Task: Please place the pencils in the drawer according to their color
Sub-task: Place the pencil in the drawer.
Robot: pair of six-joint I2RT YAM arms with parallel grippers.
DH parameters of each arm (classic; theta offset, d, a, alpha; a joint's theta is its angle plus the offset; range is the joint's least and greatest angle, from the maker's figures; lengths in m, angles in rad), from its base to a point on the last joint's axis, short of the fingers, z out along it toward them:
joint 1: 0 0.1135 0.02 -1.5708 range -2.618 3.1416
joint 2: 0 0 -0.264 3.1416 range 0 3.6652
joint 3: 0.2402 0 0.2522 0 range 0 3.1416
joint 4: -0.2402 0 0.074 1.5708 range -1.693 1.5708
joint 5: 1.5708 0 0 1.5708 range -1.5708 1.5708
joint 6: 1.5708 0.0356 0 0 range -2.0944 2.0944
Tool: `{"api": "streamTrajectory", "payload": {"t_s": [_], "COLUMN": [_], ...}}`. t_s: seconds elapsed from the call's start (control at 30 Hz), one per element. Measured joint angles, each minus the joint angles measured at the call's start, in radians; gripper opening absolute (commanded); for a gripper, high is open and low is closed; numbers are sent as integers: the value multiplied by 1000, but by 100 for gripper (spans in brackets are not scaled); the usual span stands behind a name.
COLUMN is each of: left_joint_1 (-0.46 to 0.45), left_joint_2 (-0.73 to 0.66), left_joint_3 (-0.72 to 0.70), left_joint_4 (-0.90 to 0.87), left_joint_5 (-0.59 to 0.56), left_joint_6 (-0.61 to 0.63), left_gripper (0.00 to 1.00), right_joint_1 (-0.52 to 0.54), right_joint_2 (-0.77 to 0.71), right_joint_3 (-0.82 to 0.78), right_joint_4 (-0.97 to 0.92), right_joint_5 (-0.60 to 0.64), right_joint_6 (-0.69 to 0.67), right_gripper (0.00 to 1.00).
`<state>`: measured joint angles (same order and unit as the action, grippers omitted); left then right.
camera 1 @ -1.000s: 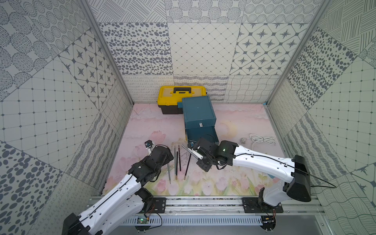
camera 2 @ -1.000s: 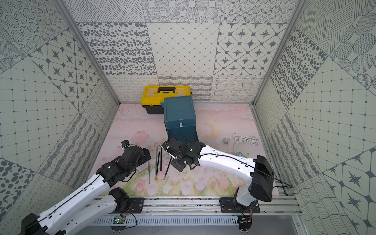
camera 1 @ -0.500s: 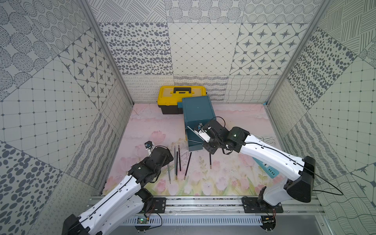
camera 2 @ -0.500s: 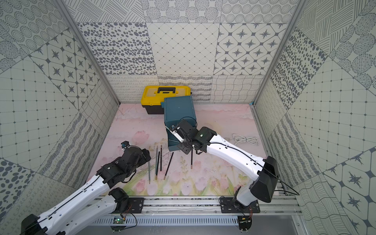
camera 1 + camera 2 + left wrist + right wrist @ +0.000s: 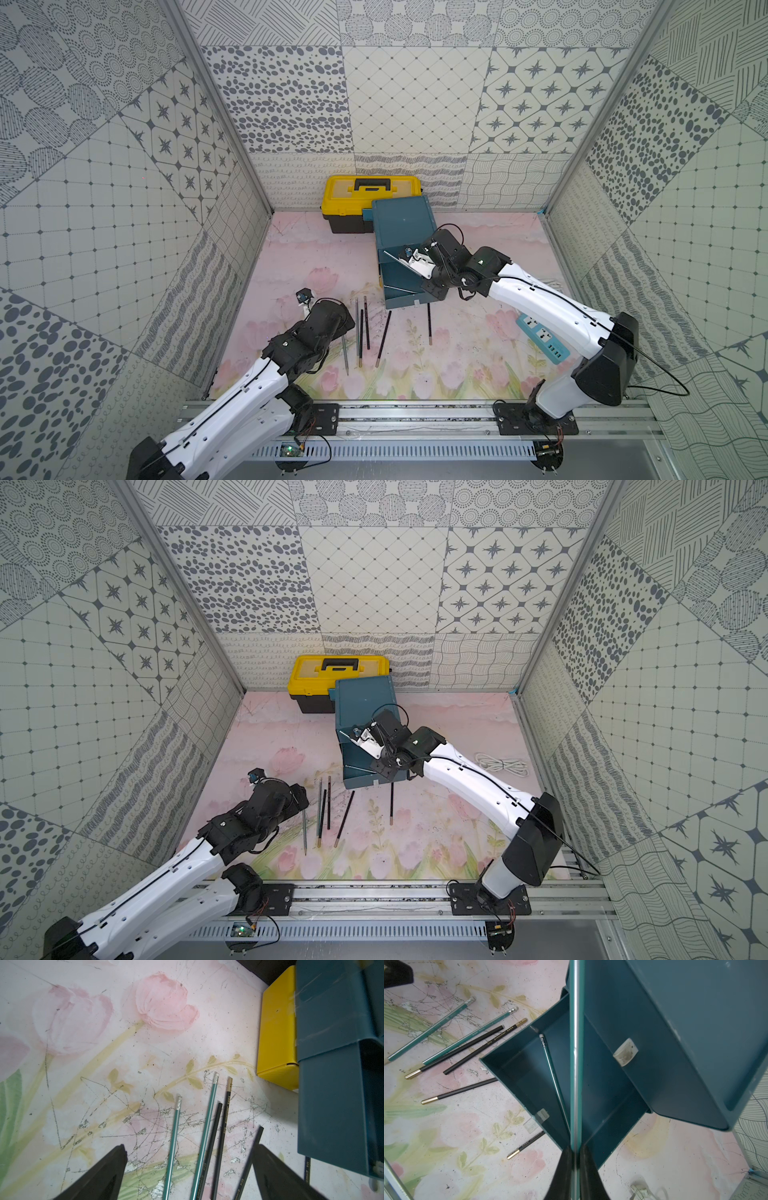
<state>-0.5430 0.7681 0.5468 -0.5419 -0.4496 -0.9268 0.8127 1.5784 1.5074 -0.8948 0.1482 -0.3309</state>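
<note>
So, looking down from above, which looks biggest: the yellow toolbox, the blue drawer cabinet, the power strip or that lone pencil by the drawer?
In a top view, largest to smallest:
1. drawer cabinet
2. yellow toolbox, though it is partly hidden behind the cabinet and farther from the camera, so this is unsure
3. power strip
4. lone black pencil, shorter and far thinner

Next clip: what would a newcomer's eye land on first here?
The right gripper, shut on a teal-and-silver pencil above the open drawer of the teal cabinet, where a matching pencil lies. Next, the loose pencils fanned on the flowered mat under the open left gripper, and the yellow toolbox behind the cabinet.
</note>
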Motion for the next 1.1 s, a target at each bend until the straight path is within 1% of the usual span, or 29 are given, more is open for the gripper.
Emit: {"api": "streamTrajectory", "payload": {"t_s": [0.4,1.0,1.03,1.1], "left_joint_1": [0,0,0,0], "left_joint_2": [3,14,14,14], "left_joint_3": [0,0,0,0], "left_joint_4": [1,8,8,11], "left_joint_5": [1,3,4,8], "left_joint_6": [8,8,8,8], "left_gripper": [99,99,99,99], "right_joint_1": [-61,-71,-71,-71], "right_joint_2": [97,132,132,132], "right_joint_3": [0,-2,-2,-2], "right_joint_4": [33,33,34,34], "right_joint_5": [-14,-16,-16,-16], "right_joint_6": [-65,-89,-89,-90], "right_gripper": [0,0,0,5]}}
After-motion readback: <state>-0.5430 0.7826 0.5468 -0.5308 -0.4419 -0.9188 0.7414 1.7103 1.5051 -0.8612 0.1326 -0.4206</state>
